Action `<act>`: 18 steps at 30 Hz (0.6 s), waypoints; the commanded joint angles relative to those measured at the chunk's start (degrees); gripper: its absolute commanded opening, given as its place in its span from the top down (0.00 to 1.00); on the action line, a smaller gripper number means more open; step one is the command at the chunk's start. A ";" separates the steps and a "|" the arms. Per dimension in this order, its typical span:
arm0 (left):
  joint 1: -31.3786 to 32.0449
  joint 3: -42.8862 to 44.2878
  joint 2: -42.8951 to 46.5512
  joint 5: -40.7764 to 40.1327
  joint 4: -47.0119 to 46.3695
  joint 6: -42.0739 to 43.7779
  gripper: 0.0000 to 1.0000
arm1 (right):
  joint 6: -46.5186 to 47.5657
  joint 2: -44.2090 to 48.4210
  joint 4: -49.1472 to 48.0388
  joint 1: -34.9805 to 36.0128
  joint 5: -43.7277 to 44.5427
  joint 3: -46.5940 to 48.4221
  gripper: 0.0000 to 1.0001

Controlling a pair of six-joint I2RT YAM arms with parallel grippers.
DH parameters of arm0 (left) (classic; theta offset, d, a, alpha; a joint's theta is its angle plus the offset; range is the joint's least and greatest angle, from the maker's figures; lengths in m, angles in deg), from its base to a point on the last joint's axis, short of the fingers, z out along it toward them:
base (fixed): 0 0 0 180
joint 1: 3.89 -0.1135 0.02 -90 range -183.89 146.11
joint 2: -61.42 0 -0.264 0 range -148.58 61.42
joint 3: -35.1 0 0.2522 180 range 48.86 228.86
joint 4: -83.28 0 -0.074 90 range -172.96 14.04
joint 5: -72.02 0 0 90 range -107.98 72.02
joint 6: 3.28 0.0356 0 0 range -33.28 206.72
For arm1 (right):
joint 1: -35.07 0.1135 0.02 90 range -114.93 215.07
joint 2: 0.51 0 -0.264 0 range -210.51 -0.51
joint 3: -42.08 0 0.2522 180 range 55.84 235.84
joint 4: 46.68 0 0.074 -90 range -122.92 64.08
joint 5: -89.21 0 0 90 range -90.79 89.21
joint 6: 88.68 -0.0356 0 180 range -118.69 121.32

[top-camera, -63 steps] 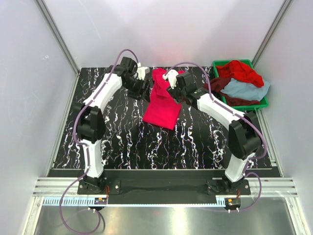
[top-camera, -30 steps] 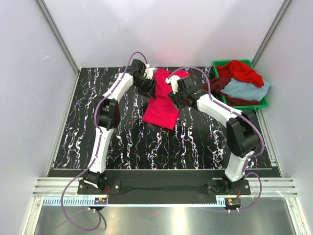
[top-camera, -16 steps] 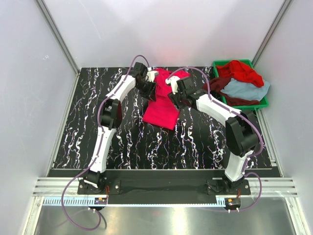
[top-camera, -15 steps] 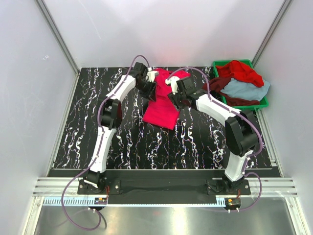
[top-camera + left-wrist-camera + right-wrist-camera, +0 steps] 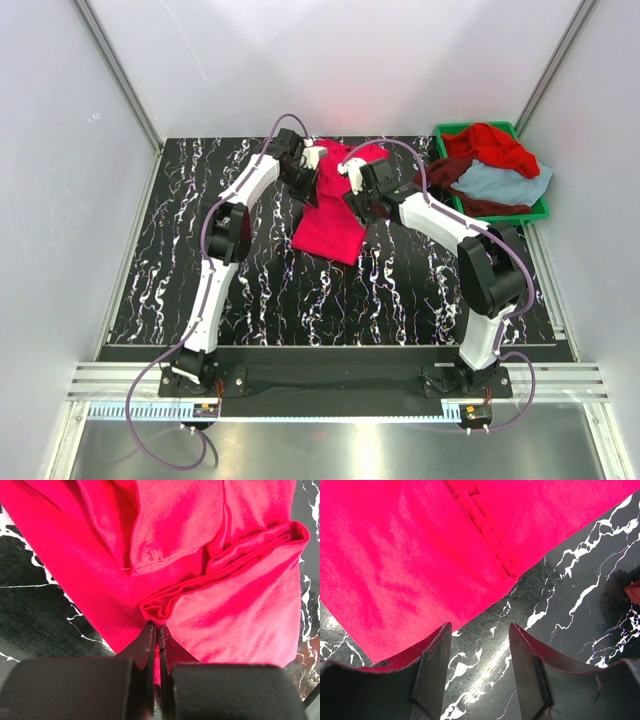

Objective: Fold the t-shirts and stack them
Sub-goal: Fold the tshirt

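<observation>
Four t-shirts, two arms, one green bin [image 5: 541,211]. The crimson-pink t-shirt [image 5: 333,222] lies partly folded at the far middle of the worktop [image 5: 200,285]. The red t-shirt [image 5: 490,146], maroon t-shirt [image 5: 441,173] and blue-grey t-shirt [image 5: 502,183] are heaped in the bin at the far right. The left jaws are closed, pinching a rolled fold at the crimson-pink shirt's left edge. The right jaws stand apart, holding nothing, over its right edge. Bare worktop spreads near and left. The wrists hide part of the shirt's far end.

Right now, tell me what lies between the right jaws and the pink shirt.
Only bare marbled table before the pink shirt, shown in the right wrist view.
</observation>
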 commanded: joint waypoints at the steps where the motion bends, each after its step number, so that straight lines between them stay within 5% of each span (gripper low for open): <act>1: 0.26 2.32 1.99 0.65 -1.68 0.26 1.00 | -0.02 0.35 -0.98 -0.34 0.00 0.61 0.43; 18: -0.70 2.32 5.59 -2.26 -1.86 0.78 1.00 | -0.64 -0.35 -1.33 -0.34 -0.26 1.22 0.43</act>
